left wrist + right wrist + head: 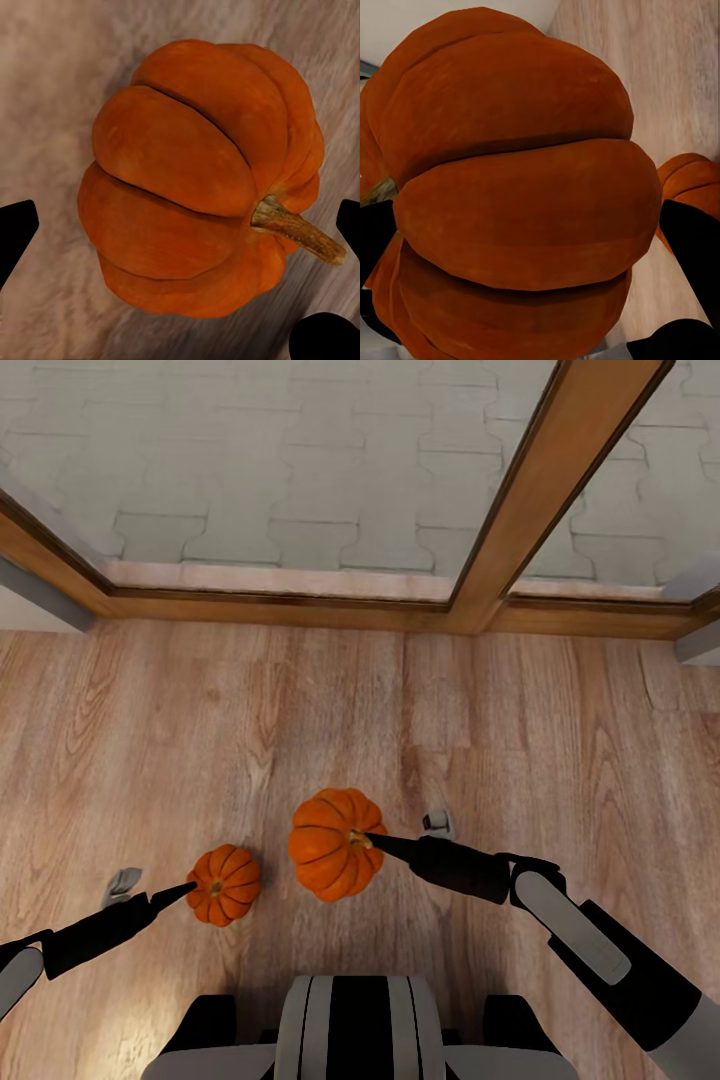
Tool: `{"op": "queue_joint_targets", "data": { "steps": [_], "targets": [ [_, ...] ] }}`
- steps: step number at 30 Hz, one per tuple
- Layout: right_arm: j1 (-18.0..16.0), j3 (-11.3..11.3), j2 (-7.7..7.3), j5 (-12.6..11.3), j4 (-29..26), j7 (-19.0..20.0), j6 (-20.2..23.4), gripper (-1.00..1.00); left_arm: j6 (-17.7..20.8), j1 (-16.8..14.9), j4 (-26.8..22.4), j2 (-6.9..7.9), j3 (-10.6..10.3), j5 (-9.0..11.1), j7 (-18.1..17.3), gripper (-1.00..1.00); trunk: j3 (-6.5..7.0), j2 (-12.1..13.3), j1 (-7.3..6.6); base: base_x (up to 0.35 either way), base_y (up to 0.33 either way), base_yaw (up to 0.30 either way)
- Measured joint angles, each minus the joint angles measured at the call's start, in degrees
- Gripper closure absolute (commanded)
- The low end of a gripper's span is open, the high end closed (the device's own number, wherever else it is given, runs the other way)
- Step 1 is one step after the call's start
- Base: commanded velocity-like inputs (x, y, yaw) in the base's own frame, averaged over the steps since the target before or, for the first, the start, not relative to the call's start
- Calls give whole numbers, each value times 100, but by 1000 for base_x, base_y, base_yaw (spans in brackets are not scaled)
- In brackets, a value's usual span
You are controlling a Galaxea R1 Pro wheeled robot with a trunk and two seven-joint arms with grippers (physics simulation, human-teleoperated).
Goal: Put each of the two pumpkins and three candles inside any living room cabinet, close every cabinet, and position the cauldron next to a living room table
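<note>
Robot's right gripper (372,844) pinches the larger pumpkin (335,844) clear of the wood floor (500,740); beside it, the left gripper (190,888), fingers spread, flanks the smaller pumpkin (223,884), nearest that arm.

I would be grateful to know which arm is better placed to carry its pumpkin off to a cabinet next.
Right, probably. The right gripper has its black fingers pressed against both flanks of the larger-looking pumpkin. The left gripper still shows floor between its fingers and the other pumpkin, so it must close first.
</note>
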Motion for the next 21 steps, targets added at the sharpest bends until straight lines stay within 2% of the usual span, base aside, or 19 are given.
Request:
{"op": "queue_joint_targets", "data": {
  "steps": [8,14,21],
  "targets": [
    [-1,1,0,0,3,-9,1,100,-38,-1,37,-14,2,-6,13,-100,0,0,0,0,12,0],
    [0,1,0,0,14,-10,0,100,-519,-1,275,-32,-16,-4,118,-100,0,0,0,0,0,0],
    [0,1,0,1,12,-11,0,100,-609,-1,394,-44,-20,-2,132,-100,0,0,0,0,0,0]
  ]
}}
